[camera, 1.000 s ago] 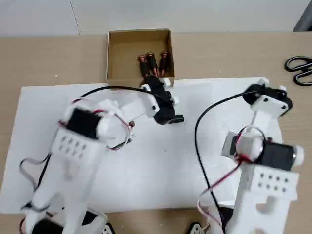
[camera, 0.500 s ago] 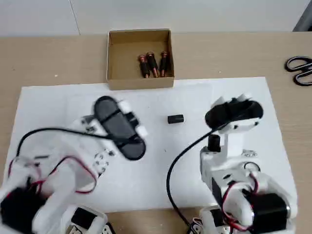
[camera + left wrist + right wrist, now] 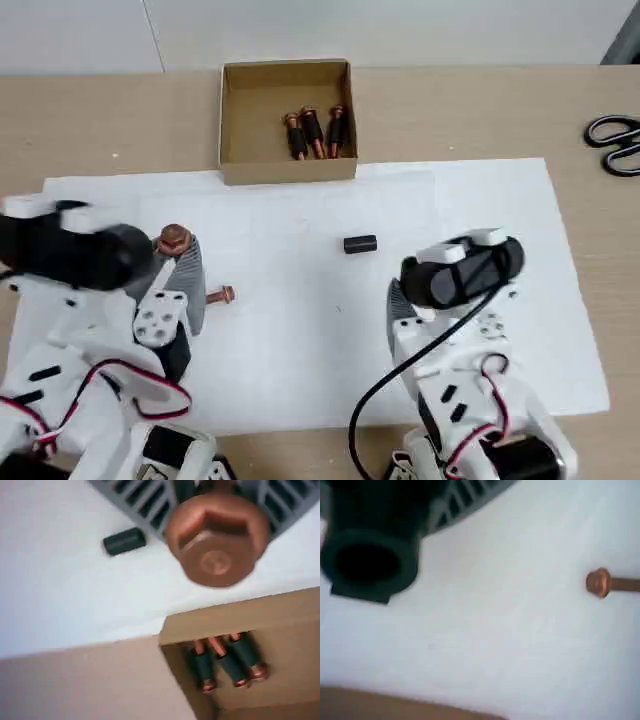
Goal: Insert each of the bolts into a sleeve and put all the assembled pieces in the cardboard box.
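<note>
The left tool (image 3: 177, 255) was pinched on the held bolt (image 3: 173, 238), a copper one. In the left wrist view its hexagonal head (image 3: 217, 540) sat between the grey ribbed jaws and faced the camera. This arm stood over the left part of the white paper sheet (image 3: 300, 350) that covered much of the desk (image 3: 100, 120).

The loose bolt (image 3: 222, 294) lay flat on the paper just beside the left arm. In the right wrist view it was well apart from the held sleeve, with its head toward that sleeve.

The right tool (image 3: 399, 300) was over the right part of the sheet. It was pressed onto the held sleeve (image 3: 367, 565), a black tube whose open end faced the wrist camera.

The loose sleeve (image 3: 360, 244), also black, lay on its side on the paper between the two arms, nearer the cardboard box (image 3: 290, 170) than the loose bolt was.

The box sat at the far edge of the sheet. Three assembled pieces (image 3: 316, 132) lay side by side inside it, toward its right side, copper ends showing from black sleeves.

Black-handled scissors (image 3: 615, 143) lay on the bare desk at the far right, off the paper.
</note>
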Available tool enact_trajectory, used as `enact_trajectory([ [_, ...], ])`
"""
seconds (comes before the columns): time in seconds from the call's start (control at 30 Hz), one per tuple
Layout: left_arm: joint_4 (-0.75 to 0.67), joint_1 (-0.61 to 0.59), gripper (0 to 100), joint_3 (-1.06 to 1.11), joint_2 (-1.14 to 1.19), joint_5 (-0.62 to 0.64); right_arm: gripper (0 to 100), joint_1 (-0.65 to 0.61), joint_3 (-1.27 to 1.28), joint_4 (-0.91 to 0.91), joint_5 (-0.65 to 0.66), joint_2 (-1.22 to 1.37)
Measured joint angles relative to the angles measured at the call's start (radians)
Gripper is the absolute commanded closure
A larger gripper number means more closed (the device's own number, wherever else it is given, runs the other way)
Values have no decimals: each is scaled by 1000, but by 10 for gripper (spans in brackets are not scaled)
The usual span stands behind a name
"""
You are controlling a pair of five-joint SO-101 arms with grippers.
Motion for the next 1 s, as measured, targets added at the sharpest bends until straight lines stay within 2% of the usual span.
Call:
enact_trajectory([
  [0.1,-109,0,994,95,-60,110,995,-68,86,-63,0,-52],
  [0.23,-265,-3,994,219,-157,195,995,-176,180,-120,0,-109],
  [0.37,-347,-3,994,327,-239,301,995,-256,241,-204,2,-178],
  [0.57,-348,-6,994,387,-295,422,995,-336,269,-236,26,-221],
  [0.83,-292,-3,994,387,-302,436,995,-480,279,-238,61,-221],
  [1.0,-256,71,994,387,-302,436,995,-535,339,-233,98,-224],
])
